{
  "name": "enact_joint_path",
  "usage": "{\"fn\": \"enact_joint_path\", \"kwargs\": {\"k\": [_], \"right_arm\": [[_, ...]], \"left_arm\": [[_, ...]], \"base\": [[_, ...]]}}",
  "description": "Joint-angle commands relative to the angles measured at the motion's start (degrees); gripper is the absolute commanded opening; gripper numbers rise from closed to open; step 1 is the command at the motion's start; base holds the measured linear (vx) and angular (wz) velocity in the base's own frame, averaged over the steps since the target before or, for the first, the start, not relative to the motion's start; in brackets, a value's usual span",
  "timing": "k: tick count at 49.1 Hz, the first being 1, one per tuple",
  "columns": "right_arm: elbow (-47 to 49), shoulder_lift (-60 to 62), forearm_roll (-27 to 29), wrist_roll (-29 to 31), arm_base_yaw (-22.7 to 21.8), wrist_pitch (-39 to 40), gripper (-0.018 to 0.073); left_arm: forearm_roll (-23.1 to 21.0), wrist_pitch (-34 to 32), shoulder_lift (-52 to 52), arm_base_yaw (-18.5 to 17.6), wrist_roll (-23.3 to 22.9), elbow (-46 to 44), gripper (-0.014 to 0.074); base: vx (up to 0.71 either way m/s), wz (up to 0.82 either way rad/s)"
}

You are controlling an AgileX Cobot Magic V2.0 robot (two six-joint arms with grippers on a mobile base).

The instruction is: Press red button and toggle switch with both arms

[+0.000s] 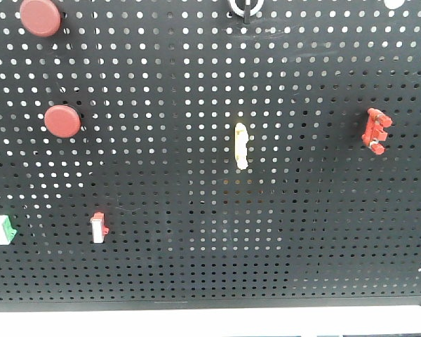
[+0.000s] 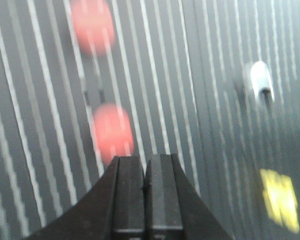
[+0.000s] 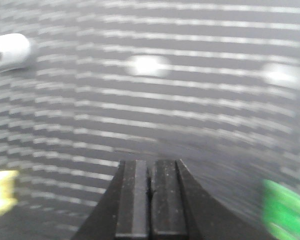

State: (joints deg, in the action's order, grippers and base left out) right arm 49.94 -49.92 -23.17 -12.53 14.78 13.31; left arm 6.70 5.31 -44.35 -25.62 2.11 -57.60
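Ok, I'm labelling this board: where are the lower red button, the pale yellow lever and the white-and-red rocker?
lower red button (image 1: 62,121), front-facing view, centre of its round cap.
pale yellow lever (image 1: 241,145), front-facing view, middle of its body.
white-and-red rocker (image 1: 97,229), front-facing view, on its white face.

Front view sharp & evenly lit, pegboard backlit up top; both wrist views w/ heavy motion blur, bright streaks everywhere, red button a soft blob.
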Motion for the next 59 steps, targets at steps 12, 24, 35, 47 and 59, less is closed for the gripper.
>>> {"fn": "enact_joint_path", "kwargs": {"k": [12, 24, 35, 47, 59], "right_arm": [[17.32, -15.60, -2.01, 0.07, 11.02, 4.25, -0.0003], [28.65, -24.60, -2.01, 0.07, 17.41, 1.61, -0.0003], [36.40, -30.05, -1.81, 0.07, 19.05, 0.42, -0.0003], [40.54, -31.24, -1.81, 0.17, 17.92, -4.39, -0.0003], [40.72, -30.71, 0.94, -0.46, 14.12, -5.62, -0.0003]], "left_arm": [[-0.37, -6.06, 5.41, -0.25, -0.14, 4.32, 0.0001], [-0.37, -6.44, 5.41, -0.25, -0.02, 4.32, 0.0001], [-0.37, -6.44, 5.41, -0.25, -0.02, 4.32, 0.0001], [-0.37, -6.44, 5.41, -0.25, -0.02, 4.32, 0.0001], [-0.37, -6.42, 5.41, -0.25, -0.03, 4.32, 0.0001]], "base": [[0.00, 0.00], [0.00, 0.00], [0.00, 0.00], [0.00, 0.00], [0.00, 0.00]]}}
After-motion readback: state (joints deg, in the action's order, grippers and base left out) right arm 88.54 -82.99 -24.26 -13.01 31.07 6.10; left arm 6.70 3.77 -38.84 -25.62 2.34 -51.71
